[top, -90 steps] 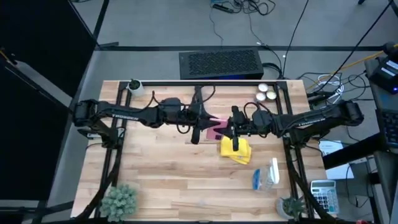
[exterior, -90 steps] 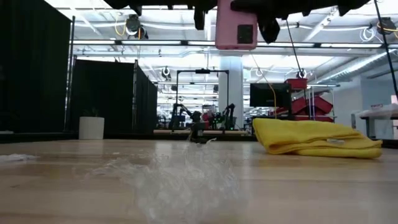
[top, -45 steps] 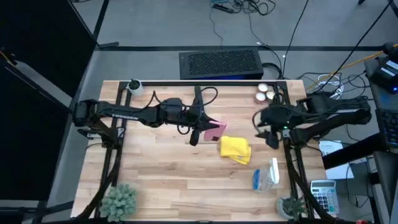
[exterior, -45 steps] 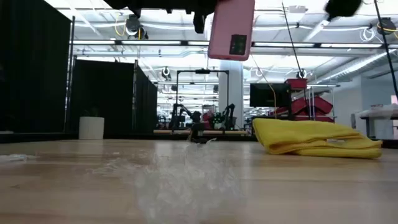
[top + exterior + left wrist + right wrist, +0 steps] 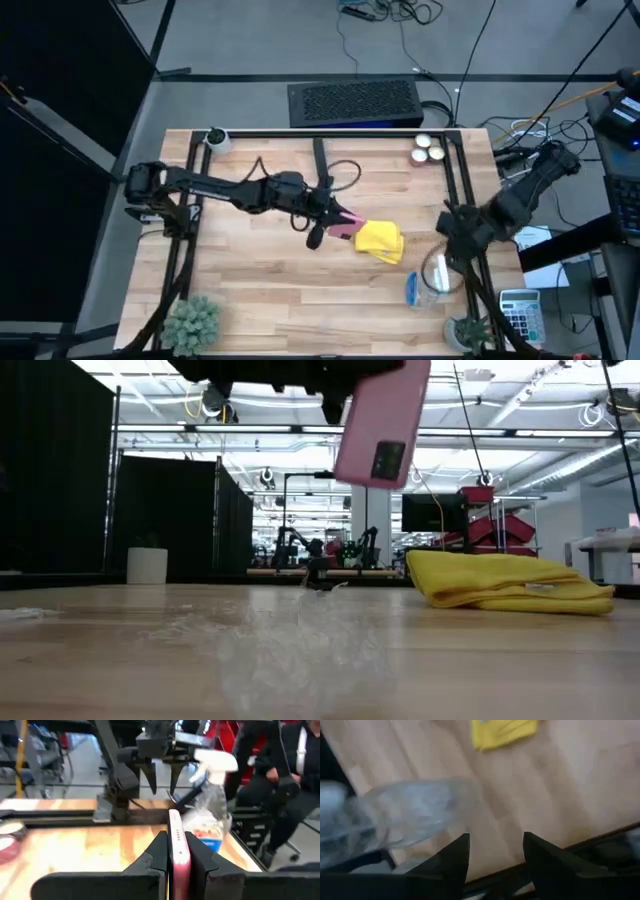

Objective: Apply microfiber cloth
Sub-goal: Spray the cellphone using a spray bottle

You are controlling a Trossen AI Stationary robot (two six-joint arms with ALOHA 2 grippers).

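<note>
Right gripper (image 5: 447, 243) has backed off from the yellow microfiber cloth (image 5: 379, 240) and now hangs with fingers apart by the spray bottle (image 5: 428, 280) at the table's right edge. Left gripper (image 5: 330, 217) clamps the pink phone (image 5: 345, 224), just beside the cloth. Low view shows the phone (image 5: 382, 422) tilted in the air and the cloth (image 5: 505, 580) lying crumpled on the table (image 5: 120, 650).

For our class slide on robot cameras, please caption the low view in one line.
Left gripper holds a flat pink rectangular phone tilted above the wooden table; a bright yellow folded microfiber cloth lies beyond.
</note>
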